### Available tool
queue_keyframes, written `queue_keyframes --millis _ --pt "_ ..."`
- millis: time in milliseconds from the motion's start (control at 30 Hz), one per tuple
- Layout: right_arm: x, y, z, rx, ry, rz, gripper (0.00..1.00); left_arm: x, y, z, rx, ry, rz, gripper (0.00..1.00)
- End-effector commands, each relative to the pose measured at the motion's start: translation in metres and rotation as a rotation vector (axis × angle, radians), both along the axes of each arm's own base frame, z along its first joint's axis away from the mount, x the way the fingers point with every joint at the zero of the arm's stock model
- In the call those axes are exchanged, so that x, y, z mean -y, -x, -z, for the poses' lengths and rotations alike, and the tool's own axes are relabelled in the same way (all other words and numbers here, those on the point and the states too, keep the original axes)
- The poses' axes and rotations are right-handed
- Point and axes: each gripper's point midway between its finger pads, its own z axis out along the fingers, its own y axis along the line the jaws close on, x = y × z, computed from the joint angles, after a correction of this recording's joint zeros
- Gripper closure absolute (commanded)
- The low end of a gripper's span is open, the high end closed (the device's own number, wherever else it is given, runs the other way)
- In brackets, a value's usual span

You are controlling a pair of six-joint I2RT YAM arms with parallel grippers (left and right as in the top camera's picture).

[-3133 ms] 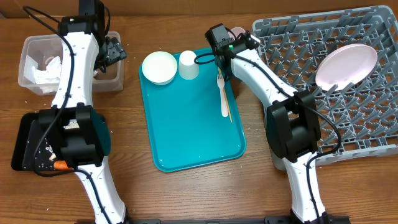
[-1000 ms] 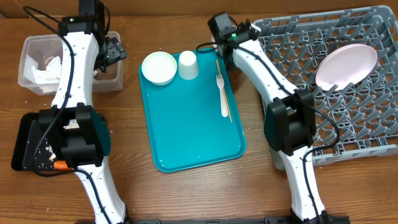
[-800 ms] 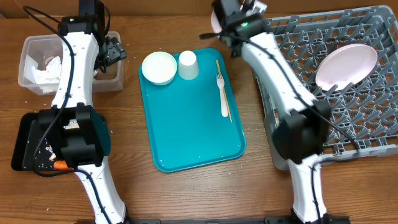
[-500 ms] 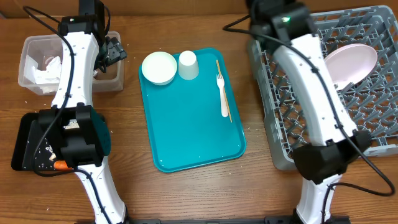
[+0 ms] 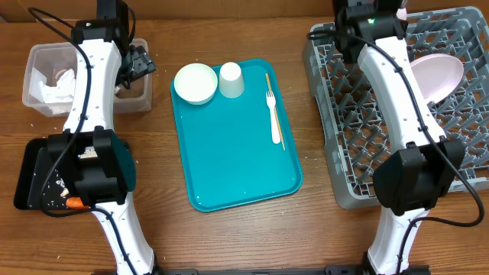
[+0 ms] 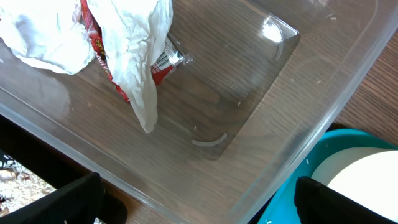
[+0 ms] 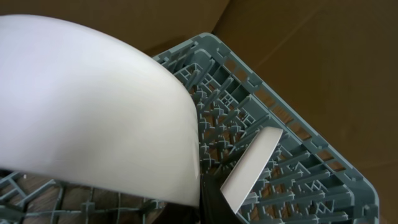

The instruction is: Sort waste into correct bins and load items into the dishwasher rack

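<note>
Plate (image 7: 93, 106), smooth, round and pale pink, looms over the grey lattice-walled rack (image 7: 311, 174).

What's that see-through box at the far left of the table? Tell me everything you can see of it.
The clear tub is a rectangular, see-through plastic box with rounded corners, standing upright on the wooden table at the far left, near the black tray. Crumpled white napkins and a red foil wrapper lie at its left end; the rest of its floor is bare. The left claw, wide open, hangs above its right end.
</note>
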Motion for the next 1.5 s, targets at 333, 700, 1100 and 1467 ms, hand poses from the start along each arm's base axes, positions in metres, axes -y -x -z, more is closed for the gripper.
queue_keyframes --millis 333,700,1100,1467 --pt "0.001 -0.004 0.057 -0.005 0.06 0.012 0.96 -0.001 -0.004 -0.01 0.034 0.007 -0.024 0.0" --pt "0.005 0.001 0.08 -0.003 0.093 0.031 0.96 -0.001 -0.004 -0.01 0.034 0.007 -0.024 0.0" --pt "-0.007 0.002 0.099 -0.066 -0.006 -0.028 0.96 -0.001 -0.004 -0.01 0.034 0.007 -0.024 0.0" --pt "-0.037 0.014 0.119 -0.199 -0.141 -0.132 0.57 -0.001 -0.004 -0.01 0.034 0.007 -0.024 0.0"
